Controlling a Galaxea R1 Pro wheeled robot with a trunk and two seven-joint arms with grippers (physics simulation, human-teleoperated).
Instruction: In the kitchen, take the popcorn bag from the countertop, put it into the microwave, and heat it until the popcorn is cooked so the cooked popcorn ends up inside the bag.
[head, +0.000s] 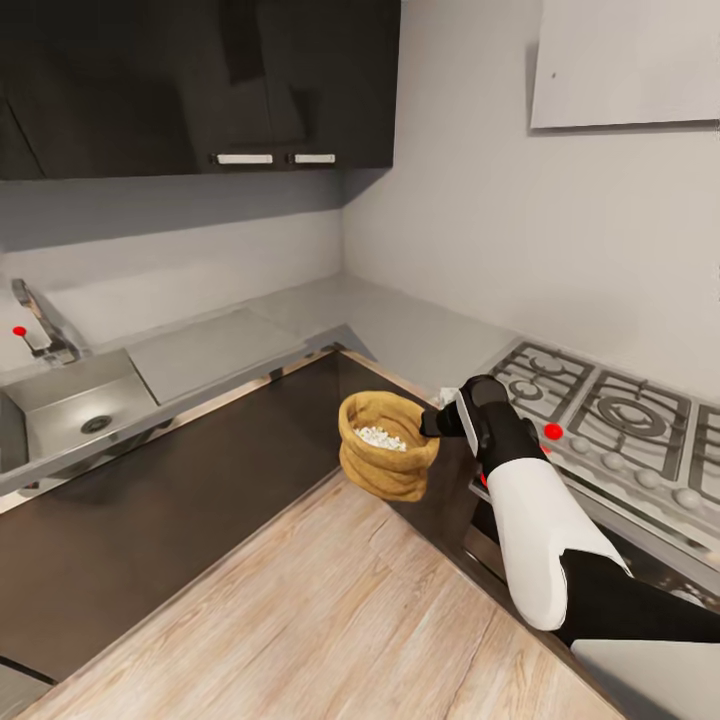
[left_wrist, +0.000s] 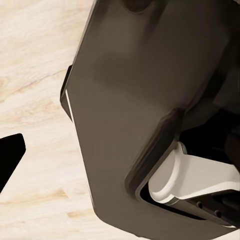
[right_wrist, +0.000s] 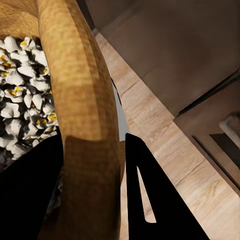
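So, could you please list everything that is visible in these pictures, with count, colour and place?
Tan-brown wrinkly popcorn bag: one, held above the floor, in front of the counter corner.
White popcorn kernels: a heap, inside the bag.
Grey glossy countertop: one, L-shaped along both walls.
Steel sink: one, at left, with a tap.
Gas hob with grey grates: one, at right.
Dark wall cabinets: above the sink side.
Pale wooden floor: below.
Right gripper: one, black, clamped on the bag's rolled rim.
Right arm: white and black.
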